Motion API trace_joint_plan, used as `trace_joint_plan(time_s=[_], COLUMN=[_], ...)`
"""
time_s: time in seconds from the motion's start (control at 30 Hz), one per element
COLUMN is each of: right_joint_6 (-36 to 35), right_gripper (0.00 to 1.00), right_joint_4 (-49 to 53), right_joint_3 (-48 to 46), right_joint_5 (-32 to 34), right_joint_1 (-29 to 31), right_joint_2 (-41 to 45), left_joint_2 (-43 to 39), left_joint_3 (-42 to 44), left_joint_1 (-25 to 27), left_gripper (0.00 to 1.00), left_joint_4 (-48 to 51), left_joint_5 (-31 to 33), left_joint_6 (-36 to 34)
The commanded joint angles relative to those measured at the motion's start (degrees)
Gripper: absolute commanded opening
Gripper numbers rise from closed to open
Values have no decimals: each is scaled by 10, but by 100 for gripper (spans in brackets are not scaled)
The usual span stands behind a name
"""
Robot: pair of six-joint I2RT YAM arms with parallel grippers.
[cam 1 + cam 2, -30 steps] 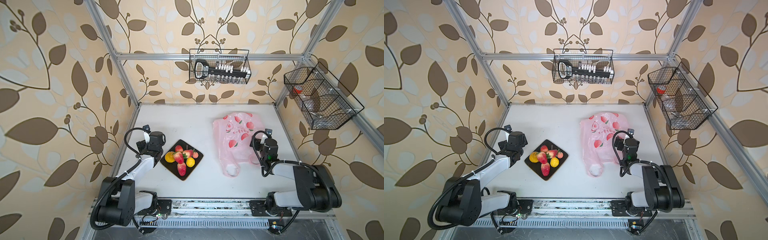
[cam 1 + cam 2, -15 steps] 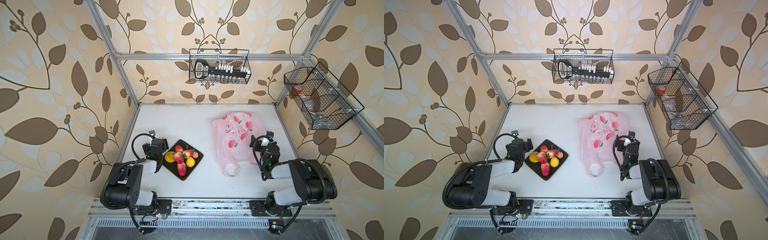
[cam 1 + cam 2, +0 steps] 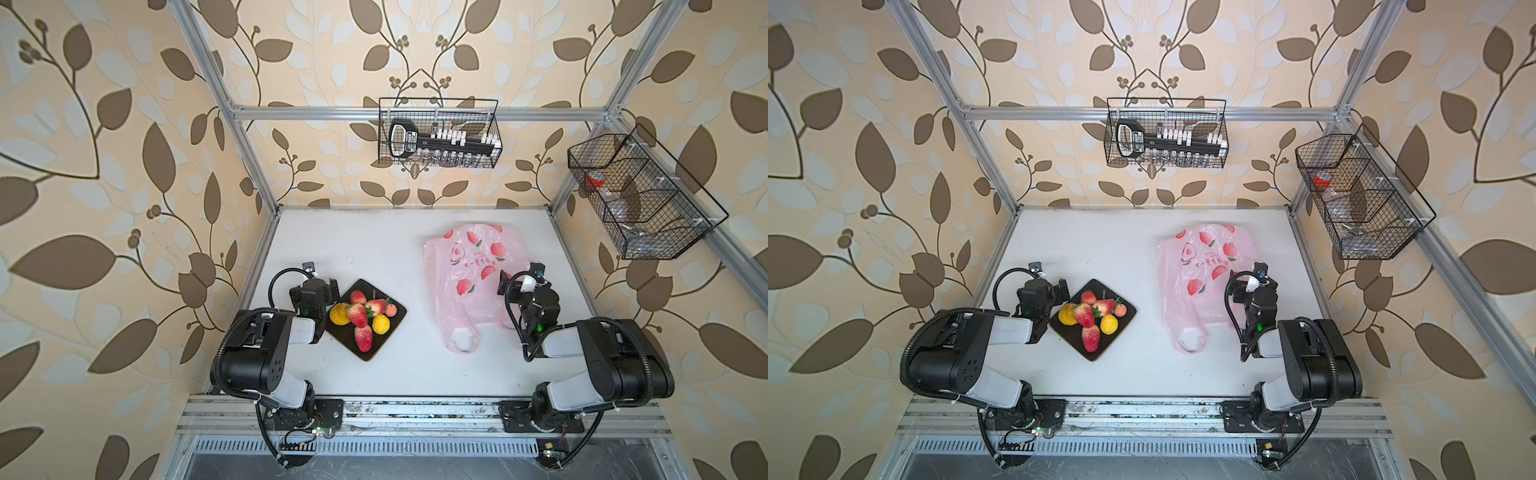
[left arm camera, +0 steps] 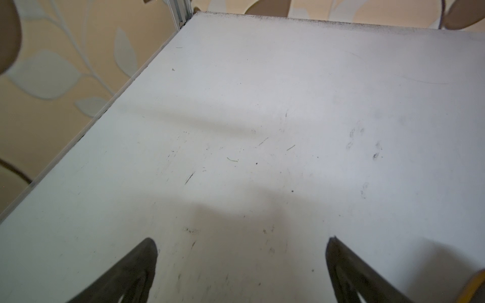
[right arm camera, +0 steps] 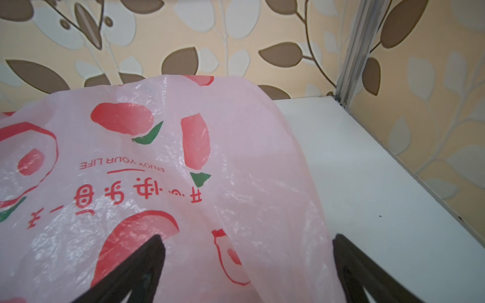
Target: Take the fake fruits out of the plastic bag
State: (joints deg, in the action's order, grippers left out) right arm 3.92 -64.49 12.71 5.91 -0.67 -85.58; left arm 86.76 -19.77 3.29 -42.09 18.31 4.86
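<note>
**Item 1: fake fruits [image 3: 363, 316].**
- Location: heaped on a dark square mat [image 3: 344, 336] on the left half of the tabletop [image 3: 374, 249], well apart from the bag.
- Contents: four red strawberries [image 3: 358, 314], one orange [image 3: 339, 313], one lemon [image 3: 380, 324] and one small peach [image 3: 390, 309], touching one another.
- Handling, as judged: hollow plastic, light, rigid and glossy, so slippery. The round pieces are apt to roll.
- Hold: best taken across the widest part of the body, not by cap or leaf.

**Item 2: plastic bag [image 3: 473, 266].**
- Location: lying on the right half of the tabletop, closed end toward the far wall, loop handle [image 3: 451, 332] toward the robot.
- Condition: looks loosely puffed up. Whether any fruit remains inside cannot be told.
- Handling, as judged: thin limp film, almost weightless and crinkly, likely to slide and bunch rather than resist.
- Hold: best pinched at a handle loop or a gathered fold. A lift by the closed end would let any contents tip out of the mouth.

**Item 3: left jaws.** Spread wide and empty, over bare tabletop just beside the mat's left corner.

**Item 4: right jaws.** Spread wide, gripping nothing. In the right wrist view one finger [image 5: 141, 262] stands before the bag's film and the other before bare tabletop, so they straddle the bag's right edge. Contact with the film cannot be told.
</note>
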Motion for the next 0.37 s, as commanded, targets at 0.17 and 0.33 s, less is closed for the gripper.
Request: trace_joint_plan(time_s=[0.17,0.33], right_joint_6=[-11,-11], right_gripper=[100,100], right_joint_4=[-2,-3], right_joint_3=[8,7], right_joint_5=[-27,-27], right_joint_1=[-1,-1], right_joint_2=[-3,-2], left_joint_2=[-10,-4], left_joint_3=[-18,-25], left_joint_1=[-3,-4], left_gripper=[99,99], left_joint_4=[-12,-5], left_joint_5=[-10,-12], left_joint_6=[-4,-5])
